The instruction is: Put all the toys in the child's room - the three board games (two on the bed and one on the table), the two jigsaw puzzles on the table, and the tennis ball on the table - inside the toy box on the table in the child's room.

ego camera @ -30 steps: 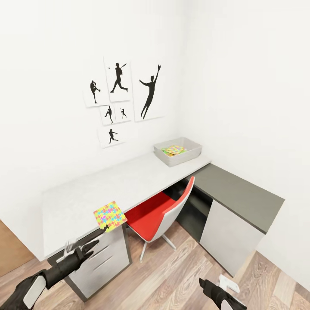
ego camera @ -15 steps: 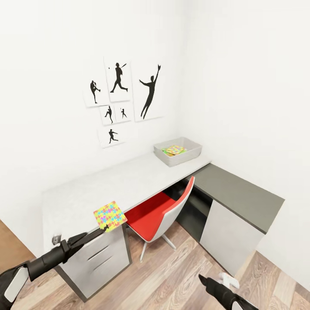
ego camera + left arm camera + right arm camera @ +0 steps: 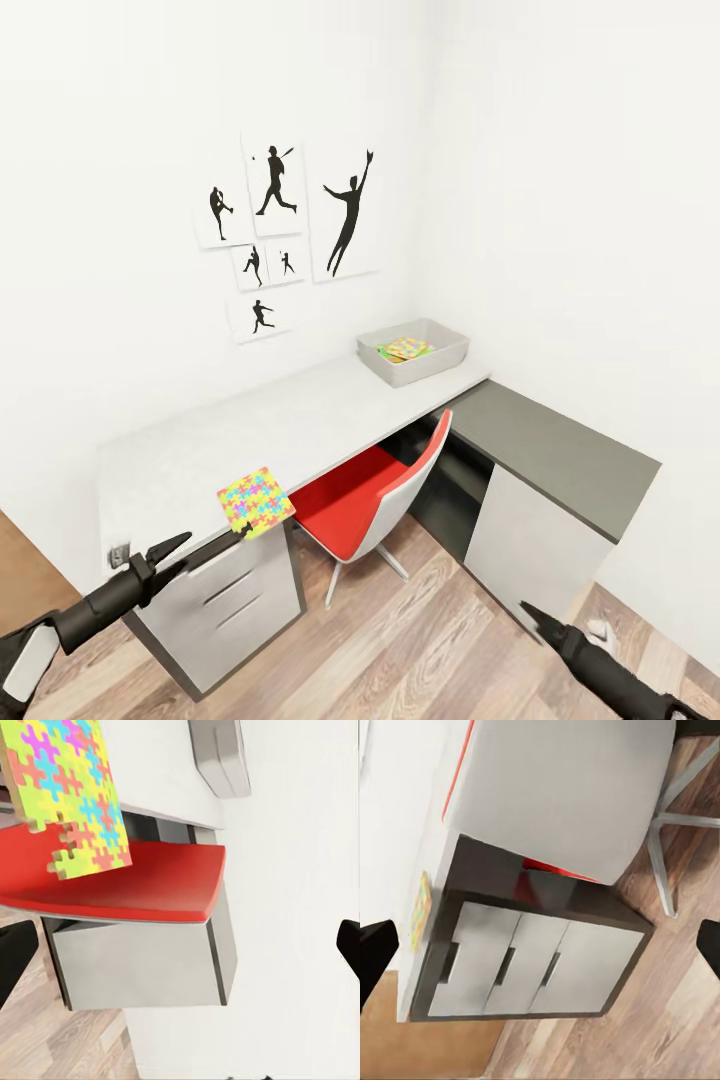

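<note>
Left claw (image 3: 170, 552): fingers spread, released, grasping nothing, at bench (image 3: 200, 440) near corner, 8 o'clock of frame. Jigsaw puzzle (image 3: 255, 500): flat on bench front edge, overhanging slightly, just beside claw at its 2 o'clock. Red chair (image 3: 375, 490): tucked under bench. Toy box (image 3: 415, 352): far end of bench, 1 o'clock, colourful flat toys (image 3: 404, 349) inside. Right claw (image 3: 530, 612): low over wood floor (image 3: 400, 640), 5 o'clock; fingers spread in wrist view, released.

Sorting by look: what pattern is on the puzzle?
Interlocking yellow, pink, blue, orange pieces on the puzzle; left wrist view.
</note>
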### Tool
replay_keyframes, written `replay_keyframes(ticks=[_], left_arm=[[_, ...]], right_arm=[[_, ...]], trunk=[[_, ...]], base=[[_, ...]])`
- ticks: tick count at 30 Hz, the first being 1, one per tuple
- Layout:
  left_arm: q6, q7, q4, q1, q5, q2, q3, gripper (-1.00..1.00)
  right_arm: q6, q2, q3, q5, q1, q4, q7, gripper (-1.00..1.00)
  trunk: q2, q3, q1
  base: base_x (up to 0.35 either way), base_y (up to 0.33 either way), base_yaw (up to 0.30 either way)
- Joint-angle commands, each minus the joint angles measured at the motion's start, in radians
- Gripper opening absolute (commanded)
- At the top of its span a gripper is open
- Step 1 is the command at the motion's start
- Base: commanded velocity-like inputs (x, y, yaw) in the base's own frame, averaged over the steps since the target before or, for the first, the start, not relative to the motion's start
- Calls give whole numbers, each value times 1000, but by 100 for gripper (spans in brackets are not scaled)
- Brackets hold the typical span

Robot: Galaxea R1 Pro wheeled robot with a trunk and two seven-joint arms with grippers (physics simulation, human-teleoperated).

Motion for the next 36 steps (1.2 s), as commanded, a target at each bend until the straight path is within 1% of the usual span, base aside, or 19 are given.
replay_keyframes(ticks=[1, 3, 4, 5, 6, 7, 8, 10, 13, 17, 27, 36], left_arm=[[4, -4, -1, -1, 5, -13, -4, 100], [5, -3, -3, -1, 7, -29, -9, 100], [6, -1, -4, -1, 7, -48, -12, 100], [5, 0, -5, -1, 8, -58, -13, 100], [4, 4, -5, -1, 7, -78, -14, 100], [2, 6, -5, -1, 6, -89, -15, 100], [-1, 15, -5, -1, 4, -109, -16, 100], [-3, 41, -3, -1, 6, -130, -16, 100], [-3, 82, -3, -1, 10, -144, -16, 100], [-3, 98, -3, -1, 12, -148, -14, 100], [-7, 97, -3, -1, 12, -143, -8, 100], [-3, 104, -3, -1, 13, -145, -8, 100]], right_arm=[[49, -25, -4, -50, 0, -7, 40, 100], [77, -43, -19, -83, 1, -12, 71, 100], [96, -55, -38, -106, 1, -15, 97, 100], [103, -59, -47, -114, 2, -17, 109, 100], [116, -66, -66, -126, 2, -18, 129, 100], [121, -68, -74, -130, 2, -20, 139, 100], [132, -72, -86, -136, 2, -24, 157, 100], [147, -76, -97, -139, 2, -46, 185, 100], [166, -79, -105, -140, 3, -80, 218, 100], [173, -80, -107, -139, 3, -93, 229, 100], [174, -77, -108, -138, 4, -100, 227, 100], [174, -69, -108, -137, 4, -104, 219, 100]], trunk=[[-2, -2, 1], [-2, -2, 1], [-2, -2, 1], [-2, -2, 1], [-2, -2, 1], [-2, -2, 1], [-2, -2, 1], [-2, -2, 1], [-2, -2, 1], [-2, -2, 1], [-2, -2, 1], [-2, -2, 1]], base=[[0, 0, 0], [0, 0, 0], [0, 0, 0], [0, 0, 0], [0, 0, 0], [0, 0, 0], [0, 0, 0], [0, 0, 0], [0, 0, 0], [0, 0, 0], [0, 0, 0], [0, 0, 0]])
